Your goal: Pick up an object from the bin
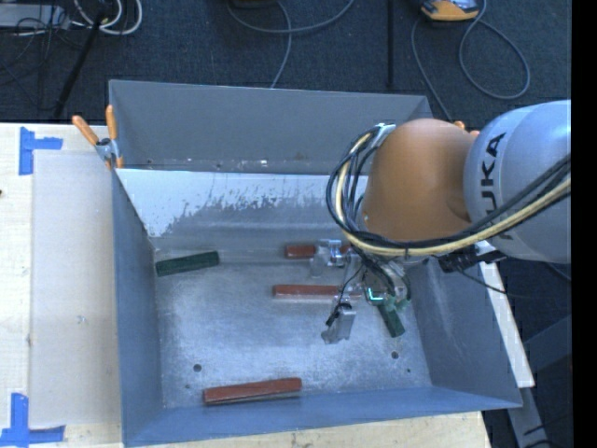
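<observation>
Orange cover (415, 189) over claw (366, 323) near bin's (452, 348) right wall; room leftward.

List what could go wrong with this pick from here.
1. The gripper is low by the right end of the middle brown bar. Gripped that far from its middle, the bar might tilt or slip out.
2. A small green piece lies close beside the gripper. It could be knocked aside or caught up along with the bar.
3. The bin's right wall is near, so the arm could scrape it.
</observation>
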You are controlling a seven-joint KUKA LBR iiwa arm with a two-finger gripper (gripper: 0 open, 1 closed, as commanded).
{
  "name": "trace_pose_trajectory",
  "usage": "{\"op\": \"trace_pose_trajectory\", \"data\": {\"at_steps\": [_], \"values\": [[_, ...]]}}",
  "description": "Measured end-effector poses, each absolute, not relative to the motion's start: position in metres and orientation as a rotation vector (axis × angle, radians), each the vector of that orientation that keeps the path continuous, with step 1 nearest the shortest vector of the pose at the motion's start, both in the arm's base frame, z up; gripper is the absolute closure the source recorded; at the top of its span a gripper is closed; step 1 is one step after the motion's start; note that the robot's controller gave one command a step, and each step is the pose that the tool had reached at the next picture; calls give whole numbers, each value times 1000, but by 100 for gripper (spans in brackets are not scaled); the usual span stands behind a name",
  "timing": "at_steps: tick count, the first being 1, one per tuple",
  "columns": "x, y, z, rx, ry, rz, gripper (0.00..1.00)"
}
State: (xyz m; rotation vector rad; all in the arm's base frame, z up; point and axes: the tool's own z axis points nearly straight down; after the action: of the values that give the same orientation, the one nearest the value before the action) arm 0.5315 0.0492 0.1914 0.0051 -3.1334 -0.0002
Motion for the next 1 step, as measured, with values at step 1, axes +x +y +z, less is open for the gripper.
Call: {"op": "trace_pose_trajectory", "data": {"at_steps": [1], "values": [[587,7,67,-469,-3102,1,0]]}}
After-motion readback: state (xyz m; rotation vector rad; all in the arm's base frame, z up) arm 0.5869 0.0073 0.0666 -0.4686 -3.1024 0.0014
